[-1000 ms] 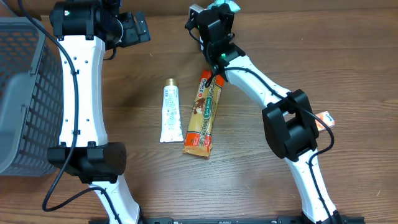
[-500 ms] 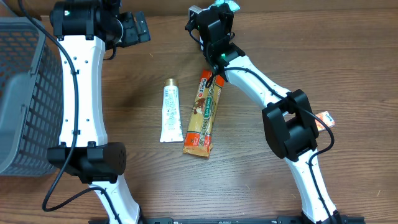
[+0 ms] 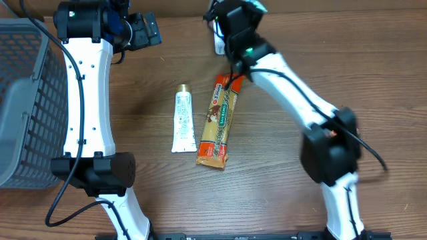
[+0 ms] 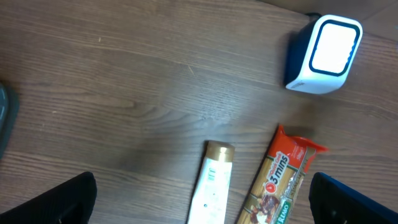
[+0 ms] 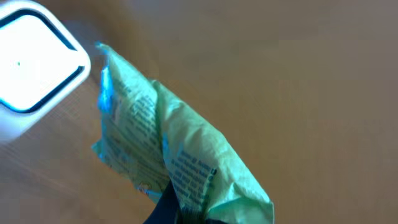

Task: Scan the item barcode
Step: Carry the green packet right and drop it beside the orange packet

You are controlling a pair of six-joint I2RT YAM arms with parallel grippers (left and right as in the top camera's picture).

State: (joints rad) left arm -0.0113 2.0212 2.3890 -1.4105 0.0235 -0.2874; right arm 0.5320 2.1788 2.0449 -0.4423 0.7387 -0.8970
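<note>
Wood table, and the right arm is moving the green packet away from the scanner.

Overhead: compared with a moment back, the arm's elbow has slid toward the lower right and gone blurry. The right gripper is leaving the top centre, pinched tight on the green packet, so I'd guess it's carrying the packet off from the scanner. The left gripper hangs wide and empty at upper left, with the tube and snack bar lying mid-frame. Left wrist: the scanner sits upper right with its window lit, near the snack bar's top end. Right wrist: the green packet hangs crumpled from the closed fingers at bottom centre, and the scanner is at the left edge, close to the packet's far end. Can't make out a barcode.
</note>
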